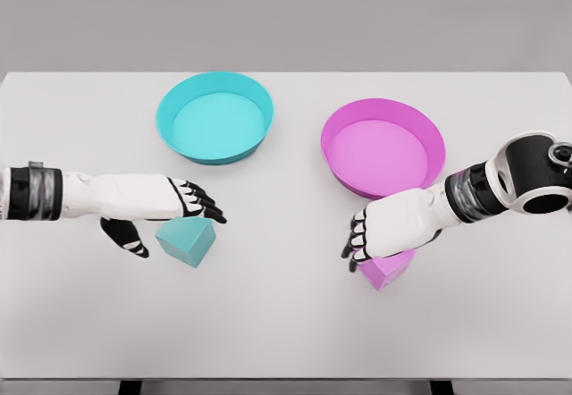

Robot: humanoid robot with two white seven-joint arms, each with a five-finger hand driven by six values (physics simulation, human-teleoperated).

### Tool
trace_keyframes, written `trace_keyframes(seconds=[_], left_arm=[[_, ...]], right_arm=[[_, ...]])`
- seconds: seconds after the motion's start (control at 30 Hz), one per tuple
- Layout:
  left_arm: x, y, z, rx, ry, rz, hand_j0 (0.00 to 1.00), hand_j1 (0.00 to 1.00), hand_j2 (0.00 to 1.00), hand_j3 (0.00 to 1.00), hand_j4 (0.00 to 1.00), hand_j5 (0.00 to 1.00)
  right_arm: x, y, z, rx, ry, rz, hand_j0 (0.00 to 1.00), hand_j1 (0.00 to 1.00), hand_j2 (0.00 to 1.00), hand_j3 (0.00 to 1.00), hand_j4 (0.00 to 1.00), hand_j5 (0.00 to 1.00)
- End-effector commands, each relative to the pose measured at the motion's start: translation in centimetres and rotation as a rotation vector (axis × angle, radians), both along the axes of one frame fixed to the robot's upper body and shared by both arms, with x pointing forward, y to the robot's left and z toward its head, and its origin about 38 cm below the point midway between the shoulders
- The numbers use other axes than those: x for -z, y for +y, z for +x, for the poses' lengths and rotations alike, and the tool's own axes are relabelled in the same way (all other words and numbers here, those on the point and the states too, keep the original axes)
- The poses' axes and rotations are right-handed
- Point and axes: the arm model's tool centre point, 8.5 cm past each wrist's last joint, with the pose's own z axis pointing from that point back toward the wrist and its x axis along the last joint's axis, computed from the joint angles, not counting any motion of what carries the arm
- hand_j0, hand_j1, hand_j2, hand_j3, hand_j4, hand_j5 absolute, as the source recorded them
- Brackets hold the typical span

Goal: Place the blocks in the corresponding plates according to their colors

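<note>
On the smooth white desk (pixel 286 323), a matte teal block (pixel 187 239) with crisp faceted faces sits at about 8 o'clock, touching the left hand (pixel 170 207), whose fingers are spread loosely above it without gripping. A magenta block (pixel 386 268) of the same faceted shape lies at 4 o'clock under the right hand (pixel 384 227), fingers relaxed and draped over it. The round, shallow-walled teal plate (pixel 214 116) sits at 11 o'clock, the magenta plate (pixel 382 147) at 1 o'clock.

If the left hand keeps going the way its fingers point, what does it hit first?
Probably the right hand: the left hand points right, its fingers passing just above the cyan block. Bare table lies ahead, then the right hand. Height unclear.
</note>
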Motion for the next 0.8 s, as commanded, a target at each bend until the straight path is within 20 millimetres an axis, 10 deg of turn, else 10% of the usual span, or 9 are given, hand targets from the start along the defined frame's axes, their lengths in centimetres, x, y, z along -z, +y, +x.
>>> trace_keyframes(seconds=[0.0,0.47,0.77], left_arm=[[0.1,-0.2,0.2,-0.013,0.001,0.001,1.0,1.0,1.0,1.0,1.0,1.0],[1.3,-0.3,0.6,-0.068,0.011,0.031,1.0,1.0,1.0,1.0,1.0,1.0],[1.9,-0.8,0.6,-0.081,0.027,0.025,1.0,1.0,1.0,1.0,1.0,1.0]], right_arm=[[0.0,0.0,0.0,-0.001,-0.001,-0.001,0.7,0.7,0.7,0.7,0.7,0.7],[-1.0,0.1,0.5,0.017,0.003,0.029,0.59,0.59,0.59,0.59,0.59,0.59],[-6.8,-1.1,4.2,0.155,-0.037,0.206,0.59,0.59,0.59,0.59,0.59,0.59]])
